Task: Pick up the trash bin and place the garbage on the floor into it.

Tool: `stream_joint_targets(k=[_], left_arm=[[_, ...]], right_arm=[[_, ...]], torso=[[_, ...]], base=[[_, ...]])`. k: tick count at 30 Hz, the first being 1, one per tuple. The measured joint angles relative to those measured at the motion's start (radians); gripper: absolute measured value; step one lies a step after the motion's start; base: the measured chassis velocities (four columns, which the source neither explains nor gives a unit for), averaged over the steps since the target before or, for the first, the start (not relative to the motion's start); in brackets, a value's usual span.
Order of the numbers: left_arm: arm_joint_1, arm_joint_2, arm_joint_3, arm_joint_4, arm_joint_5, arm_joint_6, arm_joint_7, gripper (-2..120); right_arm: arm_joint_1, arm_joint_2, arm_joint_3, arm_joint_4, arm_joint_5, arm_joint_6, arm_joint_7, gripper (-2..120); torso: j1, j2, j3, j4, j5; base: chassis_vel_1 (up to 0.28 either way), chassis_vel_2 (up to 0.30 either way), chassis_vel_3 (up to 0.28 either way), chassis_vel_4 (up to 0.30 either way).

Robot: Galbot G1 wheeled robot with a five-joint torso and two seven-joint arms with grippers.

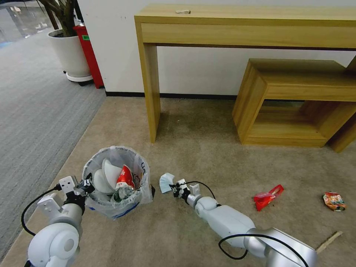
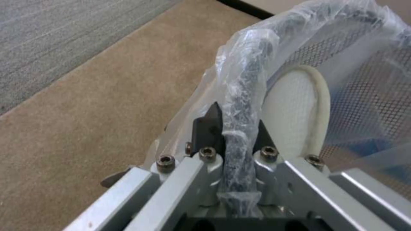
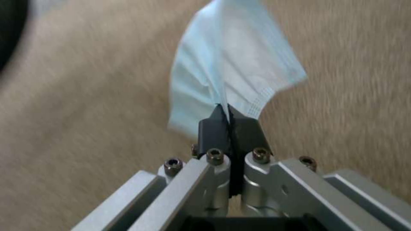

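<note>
The trash bin [image 1: 116, 183] with its crinkly plastic liner stands on the beige floor [image 1: 207, 159] at lower left, holding white slippers [image 1: 105, 174], a red wrapper and a small bottle. My left gripper [image 1: 87, 184] is shut on the bin's bag-covered rim [image 2: 246, 96]. Just right of the bin, my right gripper [image 1: 174, 188] is shut on a pale blue mask [image 3: 231, 70], which hangs from the fingertips above the carpet. More garbage lies to the right: a red wrapper [image 1: 268, 196], an orange packet [image 1: 334, 201] and a wooden stick [image 1: 329, 241].
A tall wooden console table [image 1: 244, 26] stands against the back wall, its leg [image 1: 151, 89] just beyond the bin. A low wooden bench [image 1: 296, 104] sits at right. Grey ribbed carpet [image 1: 33, 111], a white planter [image 1: 70, 55] and a red object lie at left.
</note>
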Motion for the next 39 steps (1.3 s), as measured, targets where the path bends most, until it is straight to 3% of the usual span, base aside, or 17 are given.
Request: stream_joint_targets(k=[8, 12, 14, 15, 18, 22, 26, 33, 39], left_arm=[[-0.019, 0.009, 0.010, 0.047, 0.003, 0.001, 0.000, 2], [-0.031, 0.012, 0.019, 0.067, 0.003, 0.003, -0.001, 2], [-0.039, 0.012, 0.028, 0.084, 0.006, 0.005, -0.001, 2], [-0.039, 0.012, 0.028, 0.084, 0.006, 0.005, -0.001, 2], [-0.045, 0.012, 0.037, 0.097, 0.012, 0.006, -0.001, 2], [-0.045, 0.014, 0.042, 0.095, 0.013, 0.011, -0.001, 2], [-0.045, 0.023, 0.043, 0.081, 0.010, 0.017, -0.002, 2], [-0.043, 0.031, 0.037, 0.059, 0.000, 0.023, -0.007, 2], [-0.041, 0.034, 0.033, 0.034, -0.008, 0.029, -0.013, 2]], right_arm=[[-0.025, -0.096, 0.024, 0.204, 0.045, 0.042, 0.017, 0], [-0.045, -0.173, 0.056, 0.326, 0.064, 0.052, 0.021, 0], [-0.062, -0.272, 0.089, 0.454, 0.076, 0.083, 0.009, 0], [-0.062, -0.272, 0.089, 0.454, 0.076, 0.083, 0.009, 0], [-0.071, -0.357, 0.107, 0.589, 0.097, 0.132, -0.047, 0], [-0.061, -0.402, 0.097, 0.686, 0.128, 0.165, -0.138, 0], [-0.033, -0.424, 0.060, 0.770, 0.150, 0.174, -0.202, 0], [0.023, -0.436, -0.047, 0.901, 0.166, 0.168, -0.208, 0], [0.079, -0.414, -0.141, 0.916, 0.169, 0.152, -0.189, 0]], torso=[[0.000, 0.000, 0.000, 0.0001, 0.0001], [0.000, 0.000, 0.000, 0.0001, 0.0000], [0.000, 0.000, 0.000, -0.0003, -0.0001], [0.000, 0.000, 0.000, -0.0003, -0.0001], [0.000, 0.000, 0.000, -0.0001, 0.0000], [0.000, 0.000, 0.000, 0.0000, 0.0000], [0.000, 0.000, 0.000, 0.0001, 0.0000], [0.000, 0.000, 0.000, 0.0001, 0.0000], [0.000, 0.000, 0.000, 0.0000, -0.0001]], base=[[0.000, 0.000, 0.000, 0.000], [0.000, 0.000, 0.000, 0.000], [0.000, 0.000, 0.000, 0.000], [0.000, 0.000, 0.000, 0.000], [0.000, 0.000, 0.000, 0.000], [0.000, 0.000, 0.000, 0.000], [0.000, 0.000, 0.000, 0.000], [0.000, 0.000, 0.000, 0.000], [0.000, 0.000, 0.000, 0.000]])
